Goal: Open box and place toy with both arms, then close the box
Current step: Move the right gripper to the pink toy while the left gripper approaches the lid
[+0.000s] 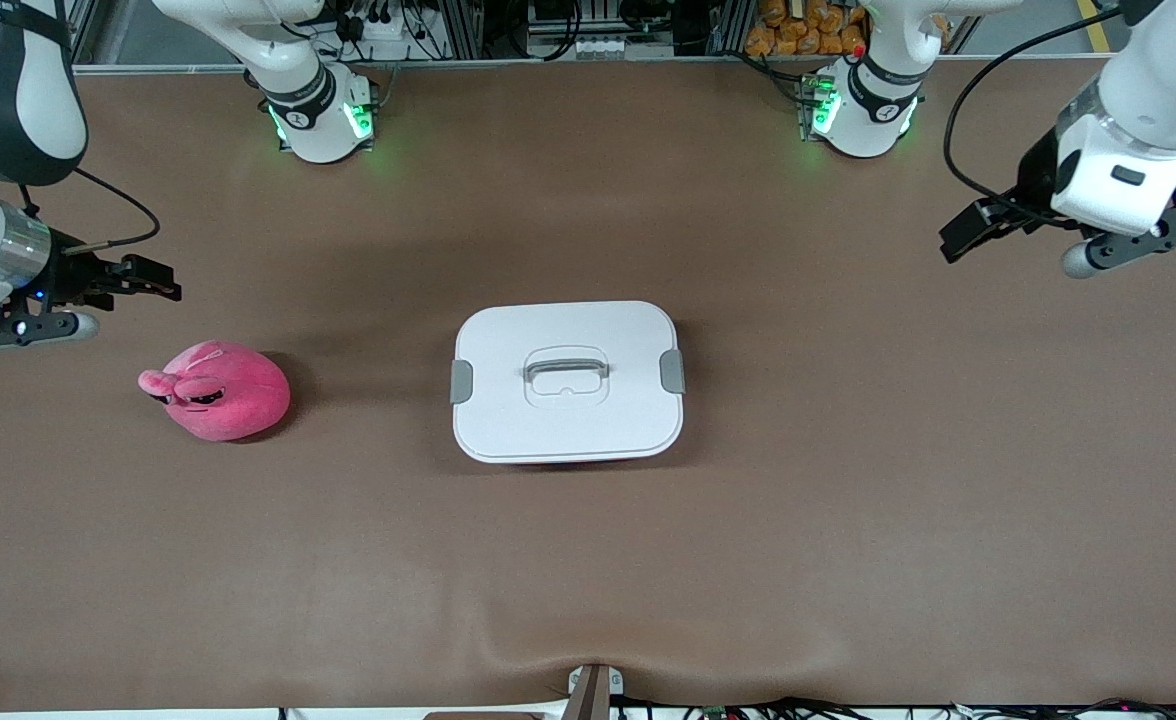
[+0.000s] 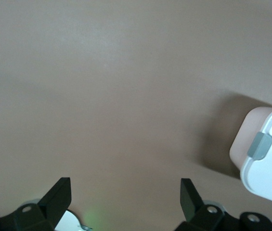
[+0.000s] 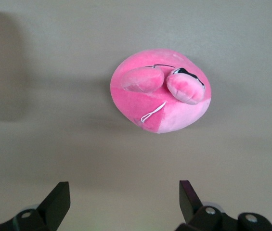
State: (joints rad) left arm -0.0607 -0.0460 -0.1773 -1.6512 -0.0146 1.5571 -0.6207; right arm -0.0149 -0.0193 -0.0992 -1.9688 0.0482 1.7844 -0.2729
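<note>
So the box (image 1: 568, 381) sits pretty much dead center on the brown desk (image 1: 588, 560), white lid (image 1: 508, 340) still on, its long axis running from one arm's end of the desk to the other. The grey handle (image 1: 566, 366) in the middle of the lid lies along that same line, and there are 2 grey clips, 1 on each short end (image 1: 461, 381) (image 1: 673, 371). In the left wrist view you can see a bit of the translucent pink tub wall (image 2: 251, 132) under the lid corner. The toy (image 1: 216, 390), a round hot-pink plush, lies on the desk toward the right arm's end, well apart from the box, ears (image 1: 160, 381) pointing away from the box. Lots of bare desk all round both things, especially on the front camera's side. The right gripper (image 1: 138, 281) hangs over the desk near the toy, just off to the base side of it, jaws spread wide with nothing in them. The left gripper (image 1: 973, 228) is up over the desk at the left arm's end, well apart from the box, jaws also wide apart and empty.
</note>
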